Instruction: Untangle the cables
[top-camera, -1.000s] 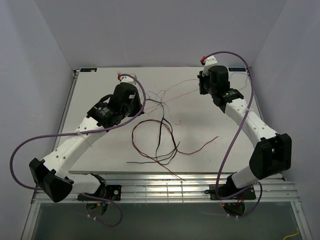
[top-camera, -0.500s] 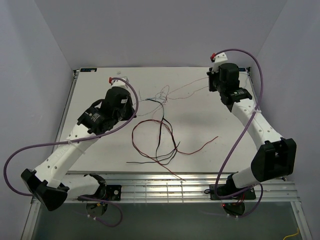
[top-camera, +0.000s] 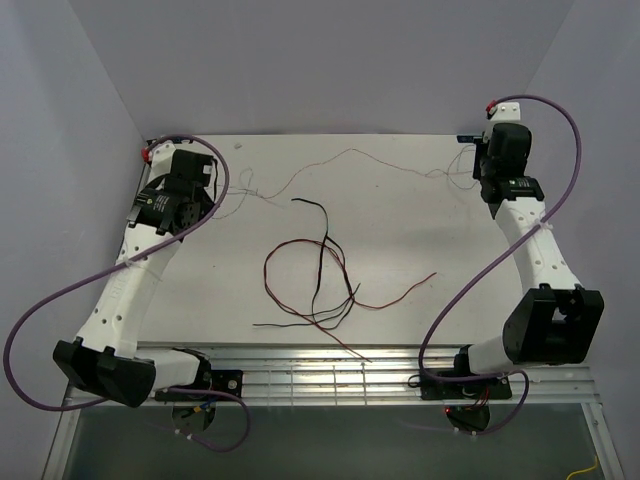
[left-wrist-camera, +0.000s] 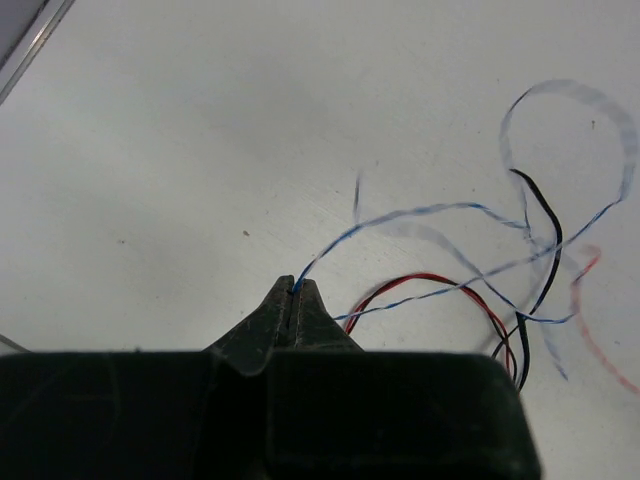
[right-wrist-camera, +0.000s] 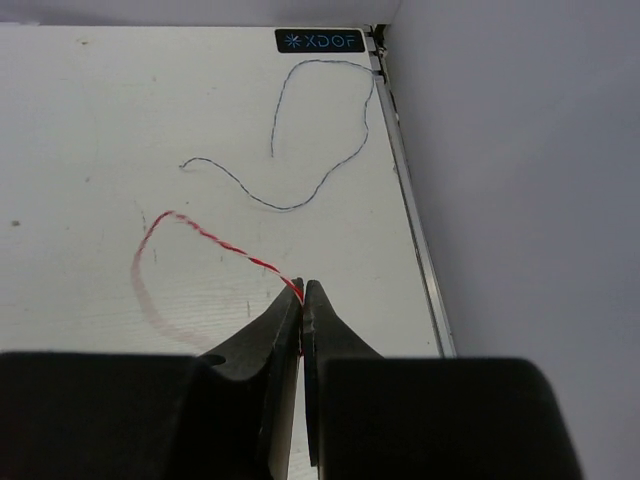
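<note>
Left gripper (left-wrist-camera: 297, 300) closed tight on a blue-and-white wire (left-wrist-camera: 430, 210); right gripper (right-wrist-camera: 302, 300) likewise pinching a red-and-white wire (right-wrist-camera: 262, 263).

Surroundings: white table in a pale enclosure.
Table (top-camera: 430, 220) matte, faintly specked; dark XDOF label (right-wrist-camera: 320, 40) at far right corner; metal rails (top-camera: 330, 380) along near edge; plain walls (top-camera: 330, 60) on three sides.

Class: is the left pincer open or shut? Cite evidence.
Shut. The left pincer has its tips pressed together, clamping a thin blue wire.
</note>
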